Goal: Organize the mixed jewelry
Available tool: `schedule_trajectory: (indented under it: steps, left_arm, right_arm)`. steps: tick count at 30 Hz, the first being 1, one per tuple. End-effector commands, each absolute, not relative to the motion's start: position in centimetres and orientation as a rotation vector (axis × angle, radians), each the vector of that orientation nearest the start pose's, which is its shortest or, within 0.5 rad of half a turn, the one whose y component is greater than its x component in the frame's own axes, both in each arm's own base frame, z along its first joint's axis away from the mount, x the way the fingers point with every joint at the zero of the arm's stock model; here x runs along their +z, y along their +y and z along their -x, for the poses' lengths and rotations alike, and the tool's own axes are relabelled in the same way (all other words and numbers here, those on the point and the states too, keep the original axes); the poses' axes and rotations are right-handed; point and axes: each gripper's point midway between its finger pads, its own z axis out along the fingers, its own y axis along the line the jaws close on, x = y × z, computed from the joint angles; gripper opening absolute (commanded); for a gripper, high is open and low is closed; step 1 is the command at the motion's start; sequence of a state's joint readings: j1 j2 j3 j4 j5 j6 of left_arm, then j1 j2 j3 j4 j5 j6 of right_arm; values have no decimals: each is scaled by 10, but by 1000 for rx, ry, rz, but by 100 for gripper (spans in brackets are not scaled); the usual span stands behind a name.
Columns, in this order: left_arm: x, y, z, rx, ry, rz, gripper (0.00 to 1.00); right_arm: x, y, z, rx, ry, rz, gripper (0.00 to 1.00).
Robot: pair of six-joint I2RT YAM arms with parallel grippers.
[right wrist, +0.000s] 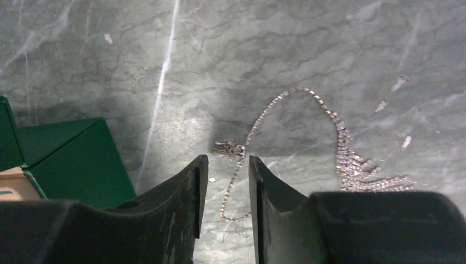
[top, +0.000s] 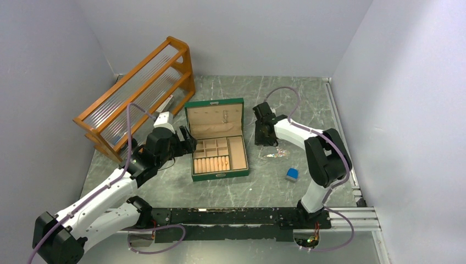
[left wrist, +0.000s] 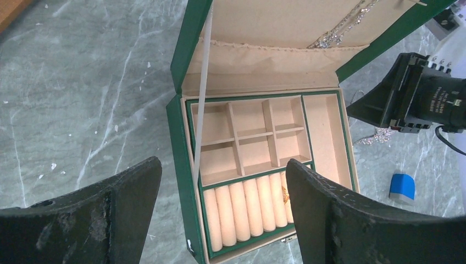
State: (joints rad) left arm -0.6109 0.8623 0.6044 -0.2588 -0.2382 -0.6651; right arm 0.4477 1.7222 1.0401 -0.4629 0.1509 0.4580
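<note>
The green jewelry box (top: 218, 173) stands open in the middle of the table, with its lid upright. In the left wrist view the box (left wrist: 178, 137) shows empty beige compartments, a row of ring rolls with a small gold ring (left wrist: 285, 193) in it, and a sparkly chain (left wrist: 340, 33) hanging inside the lid. A thin necklace with a fringe (right wrist: 351, 162) lies on the table right of the box (top: 273, 155). My right gripper (right wrist: 228, 159) hovers low over the necklace's clasp end, its jaws a narrow gap apart and holding nothing. My left gripper (left wrist: 222, 170) is wide open and empty at the box's left side.
A small blue block (top: 292, 174) lies on the table in front of the necklace. A wooden rack (top: 137, 93) stands at the back left. Grey walls close in the table on three sides. The box's green corner (right wrist: 71, 154) is just left of my right fingers.
</note>
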Motion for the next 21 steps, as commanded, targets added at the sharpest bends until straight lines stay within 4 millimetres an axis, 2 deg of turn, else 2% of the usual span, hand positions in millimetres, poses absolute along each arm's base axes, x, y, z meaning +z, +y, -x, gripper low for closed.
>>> schedule_trajectory:
  steps: [1, 8, 14, 16, 21]
  left_arm:
    - [160, -159, -260, -529, 2084, 189, 88]
    - [159, -158, -260, -521, 2085, 190, 88]
    - [159, -158, -260, -524, 2086, 186, 88]
    - [159, -159, -259, -527, 2088, 184, 88]
    - [165, -165, -257, -564, 2081, 149, 88]
  right_arm:
    - [22, 148, -328, -10, 2711, -11, 35]
    - [11, 138, -323, -138, 2747, -20, 32]
    - [0, 142, -318, -108, 2779, 0, 30]
    - [-5, 145, -317, -91, 2788, 4, 25]
    - [-8, 145, -319, -84, 2782, -13, 6]
